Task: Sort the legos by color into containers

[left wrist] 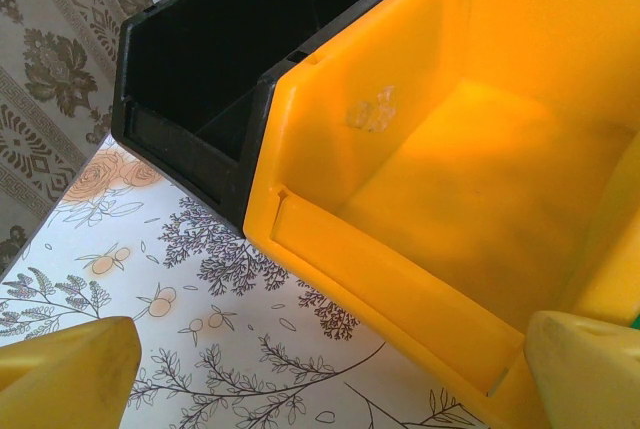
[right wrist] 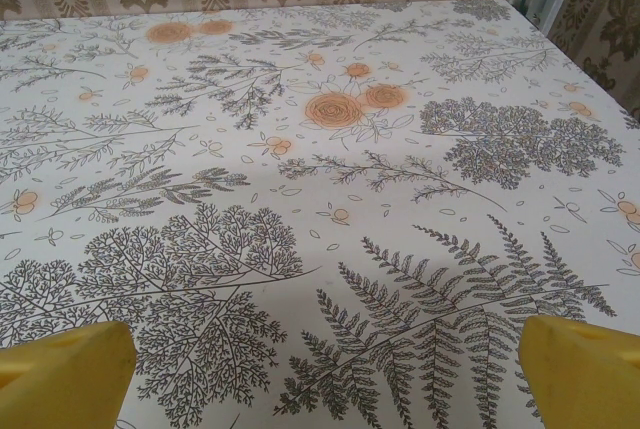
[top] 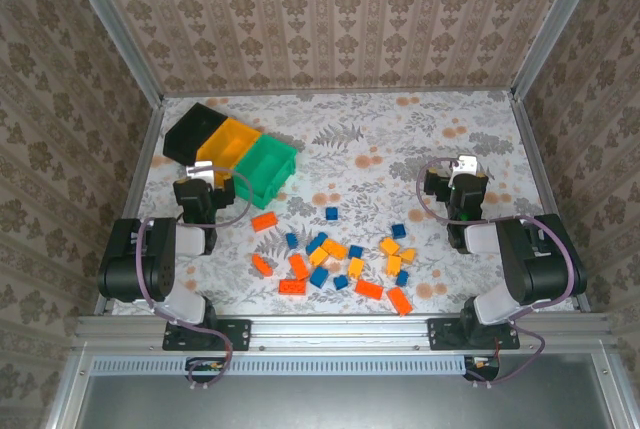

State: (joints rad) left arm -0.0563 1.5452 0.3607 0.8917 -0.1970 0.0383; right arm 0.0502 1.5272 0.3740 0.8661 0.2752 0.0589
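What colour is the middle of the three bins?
The middle bin is orange-yellow, between black bin and green bin; clearest in the left wrist view.

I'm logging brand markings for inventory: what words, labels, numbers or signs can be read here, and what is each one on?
No readable text anywhere.
Faint raised mark on the inner wall of the orange bin: too blurred to read.
Studs of the legos: too small to show any lettering.
The black bin, green bin, floral table cover and wallpaper: plain or patterned, no lettering.
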